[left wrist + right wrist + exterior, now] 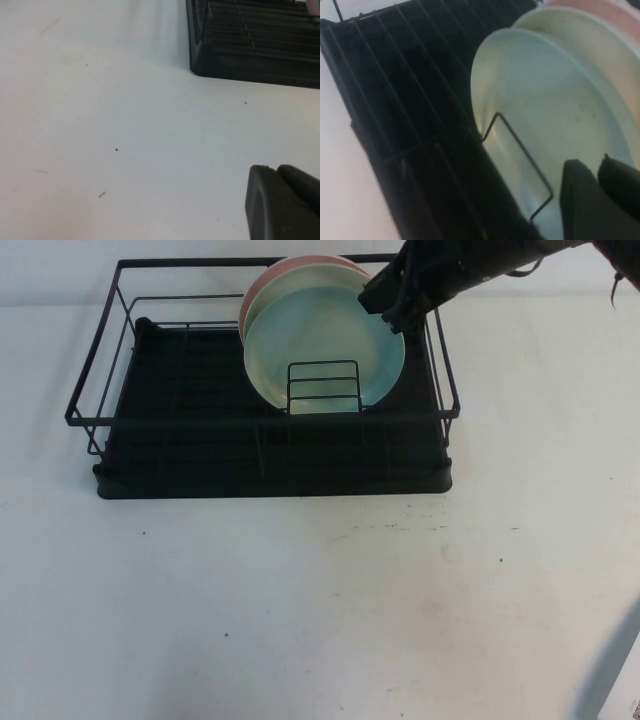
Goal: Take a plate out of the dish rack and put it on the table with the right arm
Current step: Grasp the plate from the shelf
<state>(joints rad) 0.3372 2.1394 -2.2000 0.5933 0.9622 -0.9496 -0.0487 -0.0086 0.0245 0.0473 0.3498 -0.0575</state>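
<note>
A: High view status: black wire dish rack (150, 455) is seen at the far centre of the white table (330, 610). Three plates are stood on edge in it, leaned against the small wire divider (323, 386). The mint-teal plate (330, 345) is placed at the front, the cream-white plate (300, 285) is stacked directly behind it, and the pink plate (258, 285) is seen at the back.

B: Right side?

A: The right arm (480, 262) is reached in from the far right. The right gripper (390, 302) is positioned at the upper right rim of the mint-teal plate, overlapping it. Contact can't be confirmed from above.

B: Fingers?

A: Can't be told. In the right wrist view only dark finger parts (592, 200) are seen close against the teal plate's face (545, 100), with the divider wire (520, 150) crossing in front of it. Whether the rim is clamped isn't shown.

B: Plate location?

A: It is seated in the rack, bottom edge down by the divider, upright with a slight backward lean.

B: Left?

A: The left gripper (282, 202) is seen only in the left wrist view, as a dark finger part held above bare table (125, 125), near a corner of the rack's black tray base (240, 65) and apart from it. Its state can't be told either.
</note>
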